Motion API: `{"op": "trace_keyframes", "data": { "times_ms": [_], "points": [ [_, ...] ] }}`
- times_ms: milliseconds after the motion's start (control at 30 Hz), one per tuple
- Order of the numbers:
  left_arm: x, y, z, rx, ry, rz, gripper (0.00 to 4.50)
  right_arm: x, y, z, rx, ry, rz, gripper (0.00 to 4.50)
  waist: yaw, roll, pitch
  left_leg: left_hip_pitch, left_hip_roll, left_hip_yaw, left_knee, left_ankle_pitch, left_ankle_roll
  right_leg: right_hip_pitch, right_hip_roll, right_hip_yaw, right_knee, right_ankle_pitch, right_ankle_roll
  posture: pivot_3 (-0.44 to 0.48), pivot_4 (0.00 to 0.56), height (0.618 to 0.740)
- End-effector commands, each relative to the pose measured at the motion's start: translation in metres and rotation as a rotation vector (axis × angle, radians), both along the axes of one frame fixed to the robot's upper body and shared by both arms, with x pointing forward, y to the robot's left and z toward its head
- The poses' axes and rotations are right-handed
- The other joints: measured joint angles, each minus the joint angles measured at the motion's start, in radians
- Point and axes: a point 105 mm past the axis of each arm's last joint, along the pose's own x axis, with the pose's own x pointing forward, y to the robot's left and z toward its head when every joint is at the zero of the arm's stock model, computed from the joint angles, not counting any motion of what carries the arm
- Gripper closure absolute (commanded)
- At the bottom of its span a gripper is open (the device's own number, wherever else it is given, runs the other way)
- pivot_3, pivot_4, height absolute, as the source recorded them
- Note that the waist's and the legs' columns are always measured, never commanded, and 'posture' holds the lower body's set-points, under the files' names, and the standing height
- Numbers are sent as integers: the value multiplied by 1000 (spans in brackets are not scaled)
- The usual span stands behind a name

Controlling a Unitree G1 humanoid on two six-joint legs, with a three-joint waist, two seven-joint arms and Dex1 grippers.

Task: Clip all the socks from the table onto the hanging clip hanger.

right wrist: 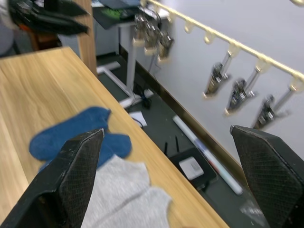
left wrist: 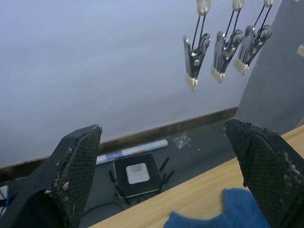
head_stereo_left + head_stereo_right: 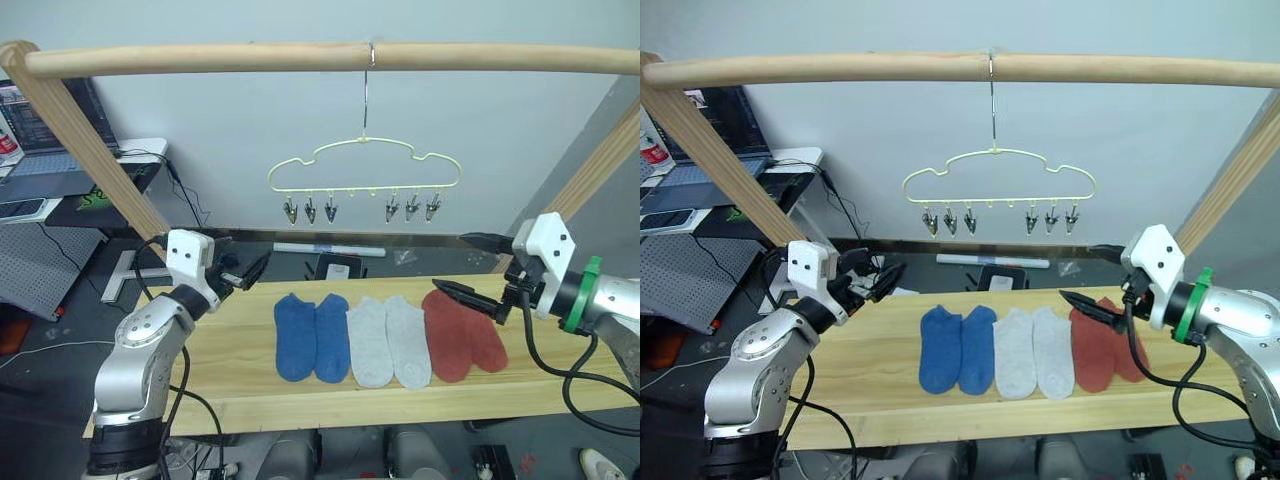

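Note:
Six socks lie side by side on the light wood table (image 3: 230, 350): two blue socks (image 3: 312, 336), two grey socks (image 3: 390, 342) and two rust red socks (image 3: 462, 335). The pale yellow clip hanger (image 3: 365, 166) hangs by its hook from the pole above them. All of its silver clips (image 3: 329, 210) are bare. My left gripper (image 3: 248, 271) hovers open over the table's left end, left of the blue socks. My right gripper (image 3: 472, 267) is open too, above the far ends of the red socks. Neither holds anything.
A round wooden pole frame (image 3: 300, 57) spans the scene, with slanted posts at both ends of the table. A desk with a laptop (image 3: 40, 150) stands at the back left. On the floor behind the table lie a black box (image 3: 337, 268) and a white tube (image 3: 330, 248).

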Motion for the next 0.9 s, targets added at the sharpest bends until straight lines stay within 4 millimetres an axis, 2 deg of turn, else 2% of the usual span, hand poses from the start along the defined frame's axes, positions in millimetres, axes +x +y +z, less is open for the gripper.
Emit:
{"op": "trace_keyframes", "data": {
  "times_ms": [33,67,100,133,333,633,900],
  "points": [
    [5,-9,6,-26,-19,-33,0,-5,13,12,16,-44,35,23,-1,0,6,0,0,0,0,0,0,0,0,0,0,0,0,-211,215,740],
    [7,-13,6,-32,-24,-47,0,-5,14,13,18,-45,38,23,-1,0,8,-1,0,0,0,0,0,-1,0,0,0,0,0,-212,217,740],
    [10,-17,6,-40,-29,-55,389,-4,16,13,20,-45,41,0,-1,0,9,-1,0,0,0,0,0,-1,0,0,0,0,0,-214,218,740],
    [12,-21,7,-49,-35,-59,503,-4,16,14,21,-45,41,0,-1,-1,10,-1,0,0,0,0,0,-2,0,0,0,0,-1,-214,218,740],
    [31,-29,6,-67,-47,-38,2201,-6,19,14,24,-45,46,0,-1,-3,19,-3,0,0,0,0,1,-3,0,0,0,1,-1,-236,223,740],
    [44,-41,11,-72,-79,-53,2201,-12,24,17,24,-49,58,0,-24,-5,27,-5,0,1,0,-1,1,-5,0,0,0,1,0,-261,229,740],
    [51,-43,19,-93,-121,-46,2201,-13,29,22,31,-62,67,0,-30,-5,29,-6,-1,1,0,-1,1,-6,0,0,0,1,0,-273,230,740]
  ]
}}
